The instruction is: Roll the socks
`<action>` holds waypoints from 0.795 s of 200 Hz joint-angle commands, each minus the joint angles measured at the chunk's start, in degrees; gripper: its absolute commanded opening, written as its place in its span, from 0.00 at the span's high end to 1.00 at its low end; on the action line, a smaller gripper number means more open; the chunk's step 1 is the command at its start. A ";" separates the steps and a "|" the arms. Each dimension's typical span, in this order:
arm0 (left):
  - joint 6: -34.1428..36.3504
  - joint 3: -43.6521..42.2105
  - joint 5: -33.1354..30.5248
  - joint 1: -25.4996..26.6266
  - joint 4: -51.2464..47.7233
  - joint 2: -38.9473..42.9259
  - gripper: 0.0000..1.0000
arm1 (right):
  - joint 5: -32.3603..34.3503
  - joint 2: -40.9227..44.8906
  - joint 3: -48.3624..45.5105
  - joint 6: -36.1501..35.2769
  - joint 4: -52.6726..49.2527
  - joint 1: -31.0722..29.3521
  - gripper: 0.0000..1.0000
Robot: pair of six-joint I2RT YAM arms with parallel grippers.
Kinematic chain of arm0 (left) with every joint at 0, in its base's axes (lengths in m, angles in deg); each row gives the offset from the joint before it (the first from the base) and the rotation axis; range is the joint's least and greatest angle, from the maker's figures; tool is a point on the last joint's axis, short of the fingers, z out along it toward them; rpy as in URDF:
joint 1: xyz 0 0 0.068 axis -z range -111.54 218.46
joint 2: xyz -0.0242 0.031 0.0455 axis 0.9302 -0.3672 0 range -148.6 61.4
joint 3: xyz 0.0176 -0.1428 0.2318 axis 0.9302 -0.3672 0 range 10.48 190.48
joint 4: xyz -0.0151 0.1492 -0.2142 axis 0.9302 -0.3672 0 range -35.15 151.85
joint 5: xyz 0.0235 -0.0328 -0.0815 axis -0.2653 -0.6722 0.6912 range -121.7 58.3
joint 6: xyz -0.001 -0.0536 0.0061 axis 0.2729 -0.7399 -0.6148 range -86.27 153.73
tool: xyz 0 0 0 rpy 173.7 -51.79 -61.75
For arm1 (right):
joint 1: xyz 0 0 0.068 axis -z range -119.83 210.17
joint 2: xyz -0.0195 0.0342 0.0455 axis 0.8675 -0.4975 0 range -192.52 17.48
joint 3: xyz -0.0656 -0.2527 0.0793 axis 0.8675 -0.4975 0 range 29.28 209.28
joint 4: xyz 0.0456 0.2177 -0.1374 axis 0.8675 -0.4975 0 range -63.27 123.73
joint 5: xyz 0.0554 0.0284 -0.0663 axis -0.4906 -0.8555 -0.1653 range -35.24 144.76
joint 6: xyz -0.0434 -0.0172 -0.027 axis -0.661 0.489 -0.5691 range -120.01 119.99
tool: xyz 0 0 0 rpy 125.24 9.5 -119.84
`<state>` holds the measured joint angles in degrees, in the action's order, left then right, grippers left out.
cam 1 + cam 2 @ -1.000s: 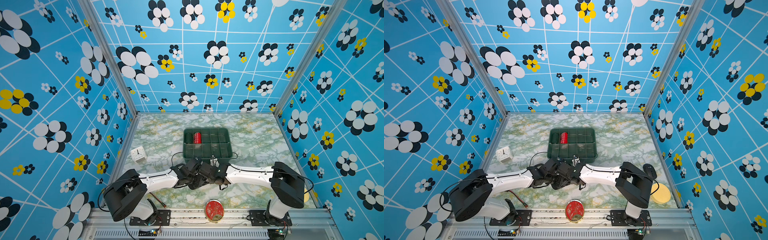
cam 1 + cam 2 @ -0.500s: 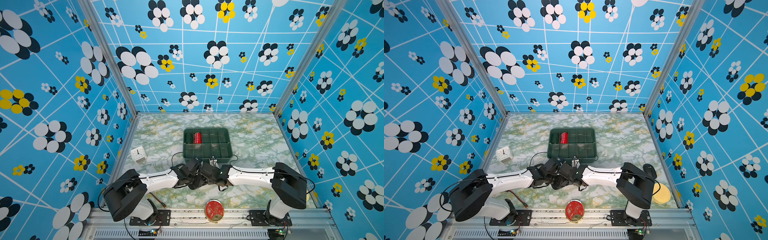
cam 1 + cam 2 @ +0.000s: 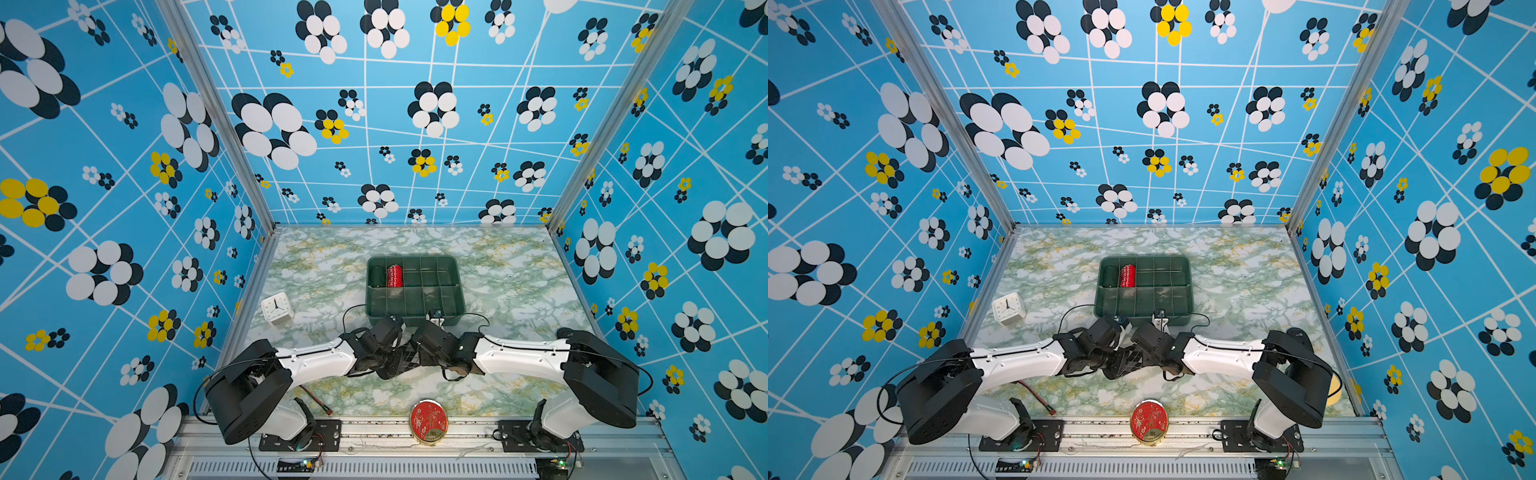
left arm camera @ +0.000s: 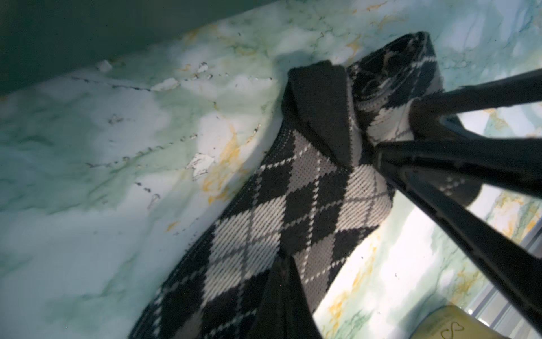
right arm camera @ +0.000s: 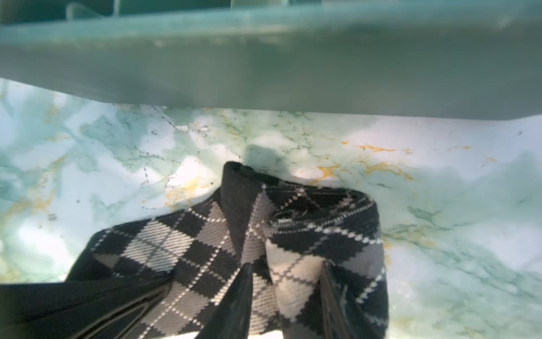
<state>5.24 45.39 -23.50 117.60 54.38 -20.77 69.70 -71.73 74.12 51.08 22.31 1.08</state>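
The socks (image 3: 398, 362) (image 3: 1126, 360) are black with grey and white argyle diamonds. They lie on the marble table just in front of the green tray, between my two wrists. One end is rolled up (image 5: 319, 234). My left gripper (image 4: 283, 296) is shut on the flat argyle stretch (image 4: 264, 223), pinching the fabric at its tip. My right gripper (image 5: 284, 302) stands with its fingers (image 5: 234, 302) apart, the rolled part filling the gap between them and fabric lying on both outer sides. In both top views the wrists hide the fingertips.
The green divided tray (image 3: 415, 318) (image 5: 264, 58) stands right behind the socks, holding a red roll (image 3: 394, 276) and a dark green roll (image 3: 377, 276). A white clock (image 3: 277, 306) sits at the left. A red round tin (image 3: 429, 422) lies at the front edge.
Both arms stay together over the socks. The right forearm has shifted slightly; the left arm has not moved.
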 commanded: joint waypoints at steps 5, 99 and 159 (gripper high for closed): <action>1.07 1.36 0.83 0.38 -1.94 0.80 1.00 | -3.63 1.86 -3.84 1.99 3.44 1.40 0.59; 2.22 7.22 1.46 1.62 -1.78 -0.48 1.00 | -7.80 4.95 -9.98 3.91 10.87 3.72 0.63; 2.99 11.19 2.42 1.83 -0.85 -3.91 1.00 | -8.03 5.71 -11.67 4.63 11.23 4.62 0.82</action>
<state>6.99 54.68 -22.21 118.85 53.31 -22.85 62.92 -66.33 64.20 55.06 35.35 5.21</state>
